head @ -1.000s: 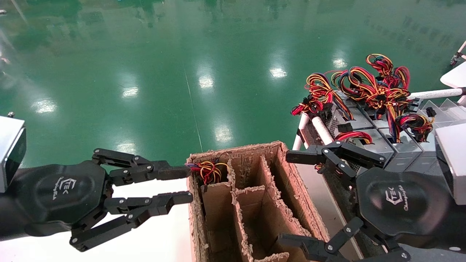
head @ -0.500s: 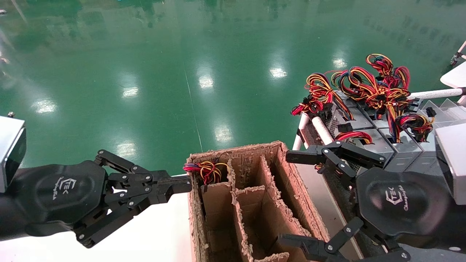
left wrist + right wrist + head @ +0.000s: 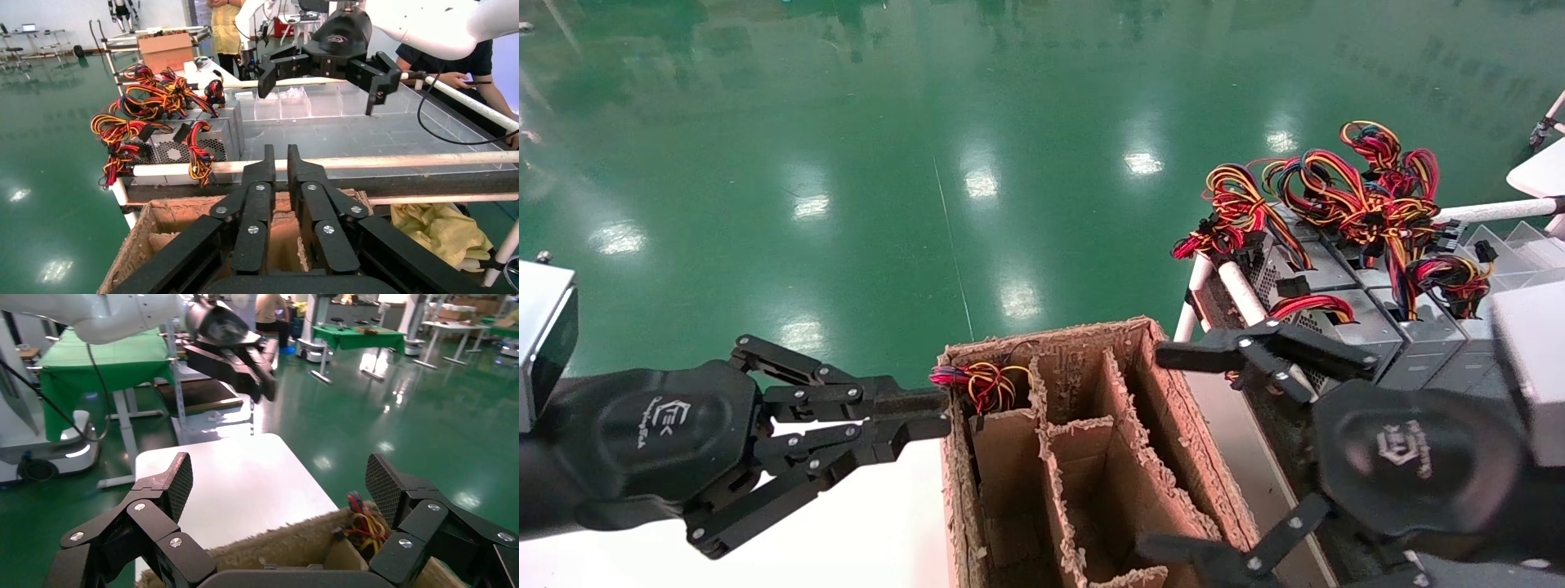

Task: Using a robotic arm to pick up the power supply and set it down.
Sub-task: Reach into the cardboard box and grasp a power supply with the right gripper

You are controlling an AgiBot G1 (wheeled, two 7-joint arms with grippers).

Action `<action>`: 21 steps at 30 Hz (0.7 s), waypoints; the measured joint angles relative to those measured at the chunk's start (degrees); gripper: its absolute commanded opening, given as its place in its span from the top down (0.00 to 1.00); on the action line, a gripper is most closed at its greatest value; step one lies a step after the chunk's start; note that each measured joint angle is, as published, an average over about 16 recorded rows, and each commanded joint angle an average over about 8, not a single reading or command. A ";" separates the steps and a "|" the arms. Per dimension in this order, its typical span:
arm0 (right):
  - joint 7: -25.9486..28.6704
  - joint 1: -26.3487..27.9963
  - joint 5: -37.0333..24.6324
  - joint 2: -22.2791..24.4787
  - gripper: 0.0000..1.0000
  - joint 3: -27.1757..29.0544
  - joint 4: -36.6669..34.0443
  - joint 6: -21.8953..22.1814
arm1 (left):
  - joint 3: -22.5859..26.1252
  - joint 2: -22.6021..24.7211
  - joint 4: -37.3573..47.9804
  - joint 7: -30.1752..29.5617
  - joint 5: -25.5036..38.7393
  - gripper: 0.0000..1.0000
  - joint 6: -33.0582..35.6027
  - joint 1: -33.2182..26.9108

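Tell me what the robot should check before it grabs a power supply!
1. Right end effector open: ok, fingers wide apart.
2. Right end effector holding nothing: ok.
3. Left end effector out of the way: ok, shut, beside the box's left wall.
4. Power supplies within sight: ok, on the rack beyond the right end effector.
5. Wires free of tangles: not ok, bundles pile over the units.
6. Empty box compartment ready: ok, though one far corner holds wires.

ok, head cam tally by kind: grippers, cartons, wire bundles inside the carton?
Grippers: 2, left gripper and right gripper
Carton: 1
Wire bundle in carton: 1
Total: 4
Power supplies on the rack overlap; not counted.
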 measured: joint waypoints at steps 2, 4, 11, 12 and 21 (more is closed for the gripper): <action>0.00 0.05 -0.37 -0.09 0.00 -0.14 -0.23 0.28 | 0.00 0.00 0.00 0.00 0.00 0.00 0.00 0.00; 0.02 0.11 -0.81 -0.19 0.00 -0.31 -0.48 0.62 | 0.00 0.00 0.00 0.00 0.00 0.00 -0.01 0.00; 0.24 0.57 -2.55 -1.96 0.00 -1.33 -2.15 2.61 | 0.00 -0.01 0.01 0.00 0.00 0.00 -0.02 0.00; 0.27 0.72 -2.85 -2.32 0.00 -1.49 -2.53 2.97 | 0.00 -0.01 0.02 0.00 0.00 0.00 -0.02 0.00; 0.52 2.15 -4.81 -6.26 0.00 -2.93 -5.42 5.97 | 0.00 -0.01 0.03 0.01 0.00 0.00 -0.04 0.01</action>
